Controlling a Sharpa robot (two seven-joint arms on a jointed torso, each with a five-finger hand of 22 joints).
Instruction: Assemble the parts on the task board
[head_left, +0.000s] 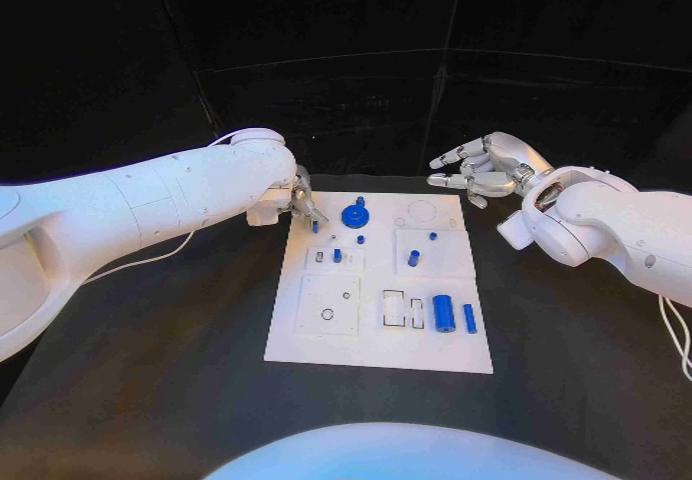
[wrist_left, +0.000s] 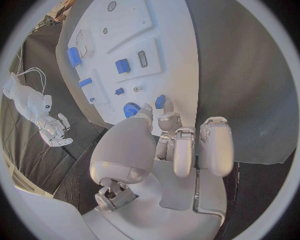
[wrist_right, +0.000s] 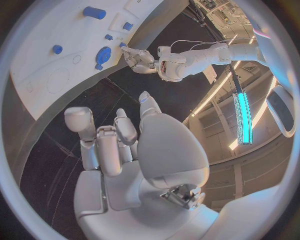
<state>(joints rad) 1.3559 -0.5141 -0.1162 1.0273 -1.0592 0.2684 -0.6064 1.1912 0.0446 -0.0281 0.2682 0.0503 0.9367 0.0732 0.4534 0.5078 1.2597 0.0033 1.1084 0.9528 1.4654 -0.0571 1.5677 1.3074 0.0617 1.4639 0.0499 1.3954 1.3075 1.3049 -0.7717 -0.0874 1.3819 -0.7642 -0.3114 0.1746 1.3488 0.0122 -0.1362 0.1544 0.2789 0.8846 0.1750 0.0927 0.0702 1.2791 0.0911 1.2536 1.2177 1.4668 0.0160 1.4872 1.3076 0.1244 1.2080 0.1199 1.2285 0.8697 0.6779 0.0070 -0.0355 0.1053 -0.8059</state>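
Observation:
The white task board (head_left: 378, 340) lies in the middle of the black table. My left hand (head_left: 302, 203) is over its far left corner, holding nothing, just above a small blue peg (head_left: 315, 227) on the board; in the left wrist view the peg (wrist_left: 160, 101) shows beside the fingertips (wrist_left: 167, 111). A round blue toothed part (head_left: 355, 215) lies just beside it. Several small blue parts stand mid-board (head_left: 413, 258). A blue cylinder (head_left: 443, 313) and a blue bar (head_left: 469, 318) lie at the near right. My right hand (head_left: 477, 170) hovers past the far right corner, fingers apart, holding nothing.
Recessed outlines mark the board: a ring (head_left: 421, 210) at the far right, rectangular slots (head_left: 394, 308) by the cylinder, and a square plate with holes (head_left: 329, 304) at the near left. Bare black table (head_left: 173, 330) lies on both sides of the board.

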